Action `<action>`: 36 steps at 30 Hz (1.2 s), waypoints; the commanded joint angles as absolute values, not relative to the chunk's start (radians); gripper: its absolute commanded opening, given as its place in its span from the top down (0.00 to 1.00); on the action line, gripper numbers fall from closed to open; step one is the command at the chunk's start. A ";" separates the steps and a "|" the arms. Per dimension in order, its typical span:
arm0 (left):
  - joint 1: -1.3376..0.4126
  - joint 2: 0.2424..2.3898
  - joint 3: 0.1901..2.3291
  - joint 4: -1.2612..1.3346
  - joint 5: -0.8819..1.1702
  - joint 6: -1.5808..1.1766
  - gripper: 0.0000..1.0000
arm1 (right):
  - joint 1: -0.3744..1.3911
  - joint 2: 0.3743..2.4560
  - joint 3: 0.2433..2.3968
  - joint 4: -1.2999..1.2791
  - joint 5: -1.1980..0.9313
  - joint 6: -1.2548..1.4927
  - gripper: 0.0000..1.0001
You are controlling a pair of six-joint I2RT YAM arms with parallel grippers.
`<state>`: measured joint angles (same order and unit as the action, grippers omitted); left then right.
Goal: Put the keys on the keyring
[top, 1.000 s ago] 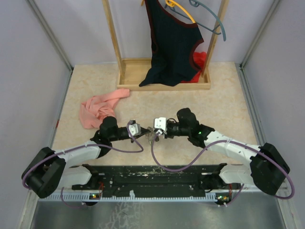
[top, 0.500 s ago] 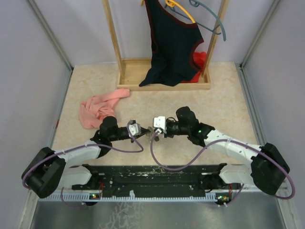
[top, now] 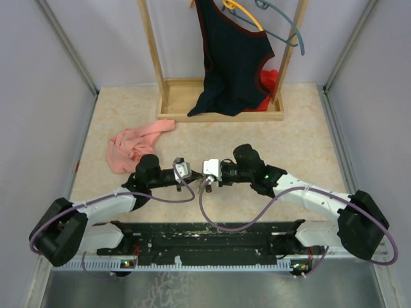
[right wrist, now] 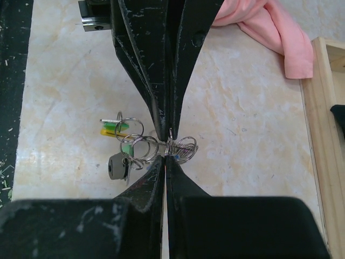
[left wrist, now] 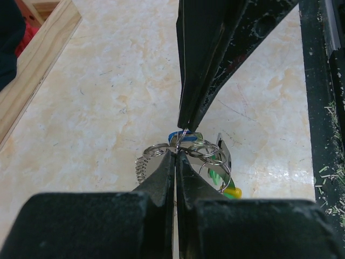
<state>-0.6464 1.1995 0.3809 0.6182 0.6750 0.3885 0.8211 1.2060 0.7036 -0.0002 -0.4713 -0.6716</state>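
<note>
A beige marbled counter (top: 302,135) lies between pale walls, with one wooden garment rack (top: 270,116) at the back and one pink cloth (top: 131,144) crumpled at the left. We count two tools. The left tool (top: 192,174) and right tool (top: 203,178) meet tip to tip near the counter's middle, each pressed together on the thin grey wire keyring (left wrist: 207,152), which has a yellow piece (left wrist: 233,191). From overhead the small plastic-headed keys (right wrist: 115,127) are too tiny to make out. The left wrist shows a blue head (left wrist: 180,138) and a green head (left wrist: 217,177). The right wrist shows green again plus a dark grey head (right wrist: 115,166), which makes three colours.
</note>
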 commanded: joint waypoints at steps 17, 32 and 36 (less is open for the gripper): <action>-0.652 1.200 0.296 0.999 0.579 0.039 0.99 | 0.849 1.198 0.627 0.178 -0.362 -0.676 1.00; -0.652 1.229 0.282 1.046 0.623 0.040 0.99 | 0.848 1.181 0.592 0.287 -0.433 -0.636 0.88; -0.652 1.232 0.281 1.046 0.626 0.044 0.99 | 0.849 1.182 0.593 0.290 -0.434 -0.634 0.93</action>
